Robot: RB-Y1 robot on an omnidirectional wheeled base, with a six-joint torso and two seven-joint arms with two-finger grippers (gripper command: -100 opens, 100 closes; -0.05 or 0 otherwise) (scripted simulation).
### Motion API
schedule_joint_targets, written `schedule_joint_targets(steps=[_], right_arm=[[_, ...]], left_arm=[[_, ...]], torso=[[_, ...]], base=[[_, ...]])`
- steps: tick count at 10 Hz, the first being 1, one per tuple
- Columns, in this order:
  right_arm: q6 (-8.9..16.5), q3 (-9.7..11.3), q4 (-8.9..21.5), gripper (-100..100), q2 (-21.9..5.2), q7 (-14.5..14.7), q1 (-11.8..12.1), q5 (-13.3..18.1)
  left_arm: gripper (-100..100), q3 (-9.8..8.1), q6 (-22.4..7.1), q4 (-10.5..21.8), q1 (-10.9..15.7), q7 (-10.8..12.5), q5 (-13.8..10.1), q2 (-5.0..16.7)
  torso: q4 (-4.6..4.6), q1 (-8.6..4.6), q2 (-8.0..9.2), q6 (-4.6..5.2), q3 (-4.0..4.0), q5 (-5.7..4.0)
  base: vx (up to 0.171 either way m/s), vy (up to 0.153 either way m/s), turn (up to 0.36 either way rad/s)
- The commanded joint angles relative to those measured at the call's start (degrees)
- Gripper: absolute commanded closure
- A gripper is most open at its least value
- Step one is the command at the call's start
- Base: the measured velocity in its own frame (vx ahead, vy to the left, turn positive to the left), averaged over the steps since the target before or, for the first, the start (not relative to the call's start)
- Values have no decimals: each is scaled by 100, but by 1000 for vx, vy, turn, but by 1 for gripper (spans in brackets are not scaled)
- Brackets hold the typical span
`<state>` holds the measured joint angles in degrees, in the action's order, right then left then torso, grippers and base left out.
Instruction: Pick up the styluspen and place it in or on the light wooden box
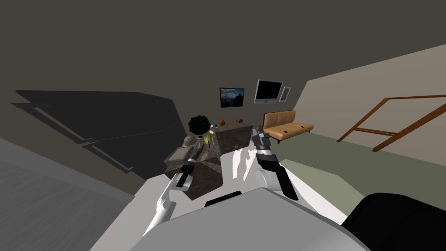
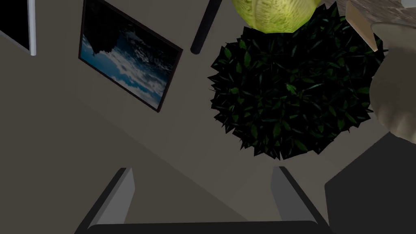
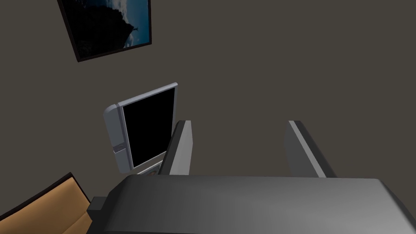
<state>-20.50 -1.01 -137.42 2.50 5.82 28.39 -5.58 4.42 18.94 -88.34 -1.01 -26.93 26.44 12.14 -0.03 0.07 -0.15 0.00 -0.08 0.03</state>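
Dark grey wall (image 1: 130,43) with framed picture (image 1: 231,97) and screen (image 1: 268,90), tan sofa (image 1: 287,124) on green floor (image 1: 348,152), wooden railing (image 1: 361,120) alongside.

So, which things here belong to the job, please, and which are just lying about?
Job: slim dark rod, probably the styluspen; light box; open left pincer.
Lying about: leafy plant; yellow-green ball; sofa; screen; framed picture.
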Motion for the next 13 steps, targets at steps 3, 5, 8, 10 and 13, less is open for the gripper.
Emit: schedule_joint_targets(steps=[3,5,8,10,13], right_arm=[[0,0,0,0,0,0,0,0],[0,0,0,0,0,0,0,0],[0,0,0,0,0,0,1,0],[0,0,0,0,0,0,1,0],[0,0,0,0,0,0,1,0]], left_arm=[[-100,221,50,541,177,-523,293,191],[-100,329,108,812,255,-777,429,278],[-100,470,192,1125,337,-1088,589,390],[-100,567,255,1323,387,-1298,692,468],[0,581,262,1319,373,-1327,705,482]], torso=[[-1,-2,-5,0,-3,-1],[-2,-3,-9,-1,-5,-1],[-2,-4,-11,-1,-6,-1],[-3,-10,-12,-2,-7,-3],[-3,-6,-10,-3,-7,-2]], base=[[47,21,-103],[60,18,-103],[65,14,-86],[69,8,-94],[53,16,-34]])
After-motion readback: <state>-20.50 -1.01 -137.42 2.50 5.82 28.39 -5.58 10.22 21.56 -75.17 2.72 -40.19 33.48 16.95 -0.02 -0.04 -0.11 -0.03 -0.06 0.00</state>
